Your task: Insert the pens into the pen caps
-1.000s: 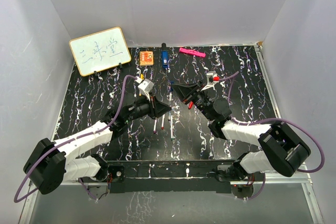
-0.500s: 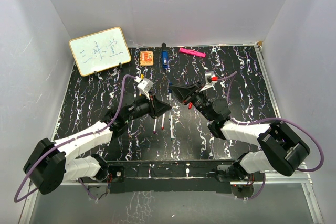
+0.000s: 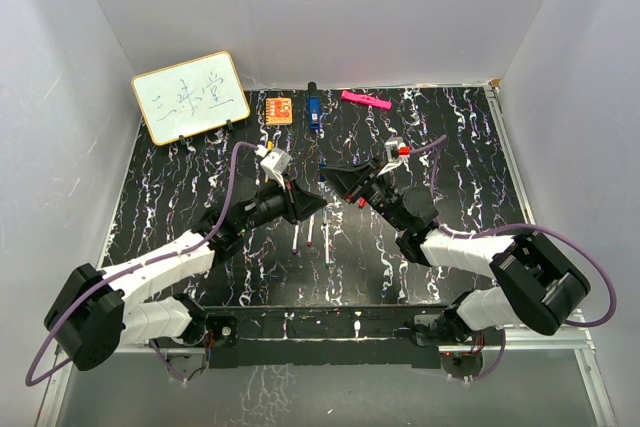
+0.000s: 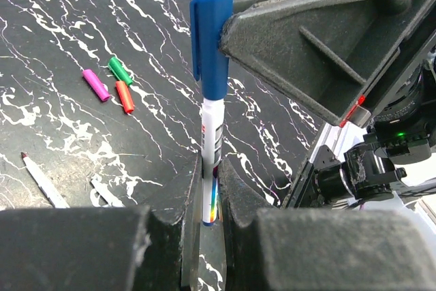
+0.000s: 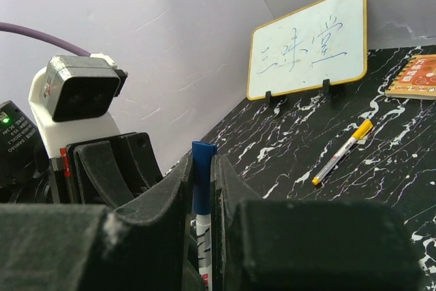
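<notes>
Right gripper (image 5: 202, 175) shifted left, clamping blue cap (image 4: 210, 39) on the pen (image 4: 211, 127) clenched by left gripper (image 4: 210, 182); left wrist showed loose caps (image 4: 123, 97).

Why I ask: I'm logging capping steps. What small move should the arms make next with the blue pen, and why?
Probably a short push of the right gripper along the barrel, toward the left gripper. The blue cap, clamped by the right gripper, already covers the tip of the pen that the left gripper holds, but whether it is fully seated cannot be seen.
</notes>
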Tool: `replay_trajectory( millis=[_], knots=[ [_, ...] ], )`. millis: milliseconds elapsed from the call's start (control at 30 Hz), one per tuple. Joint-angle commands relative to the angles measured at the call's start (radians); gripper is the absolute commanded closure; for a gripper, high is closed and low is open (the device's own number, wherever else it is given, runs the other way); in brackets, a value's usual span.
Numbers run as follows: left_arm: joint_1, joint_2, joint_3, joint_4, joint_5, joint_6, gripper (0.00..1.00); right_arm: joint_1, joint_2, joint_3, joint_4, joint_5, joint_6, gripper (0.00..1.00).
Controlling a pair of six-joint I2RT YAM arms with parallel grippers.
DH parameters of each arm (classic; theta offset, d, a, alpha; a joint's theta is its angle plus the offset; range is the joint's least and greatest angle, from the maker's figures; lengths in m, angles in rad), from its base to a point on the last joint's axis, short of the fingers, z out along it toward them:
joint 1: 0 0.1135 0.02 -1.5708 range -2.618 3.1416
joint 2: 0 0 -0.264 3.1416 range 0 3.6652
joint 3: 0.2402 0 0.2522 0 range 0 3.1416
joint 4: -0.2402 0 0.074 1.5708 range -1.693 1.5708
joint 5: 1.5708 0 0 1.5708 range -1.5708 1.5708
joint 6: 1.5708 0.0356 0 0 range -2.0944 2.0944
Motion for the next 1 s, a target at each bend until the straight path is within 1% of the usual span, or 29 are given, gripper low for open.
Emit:
replay_trajectory(
  millis=[0, 200, 433, 733, 967],
  knots=[
    [-0.004, -0.053, 0.061, 0.005, -0.060, 0.016, 1.00, 0.013, -0.011, 0.013, -0.004, -0.048, -0.023, 1.00],
    [-0.004, -0.065, 0.102, -0.051, -0.130, 0.023, 1.00, 0.020, -0.020, 0.015, -0.064, -0.076, -0.067, 1.00],
    [-0.004, -0.072, 0.163, -0.080, -0.178, 0.083, 1.00, 0.033, -0.035, 0.028, -0.182, -0.046, -0.112, 1.00],
    [-0.002, -0.050, 0.189, -0.008, -0.175, 0.102, 1.00, 0.117, -0.011, 0.073, -0.320, 0.053, -0.207, 1.00],
    [-0.003, -0.095, 0.217, -0.056, -0.230, 0.160, 1.00, 0.137, -0.010, 0.090, -0.417, 0.140, -0.250, 1.00]
  ],
)
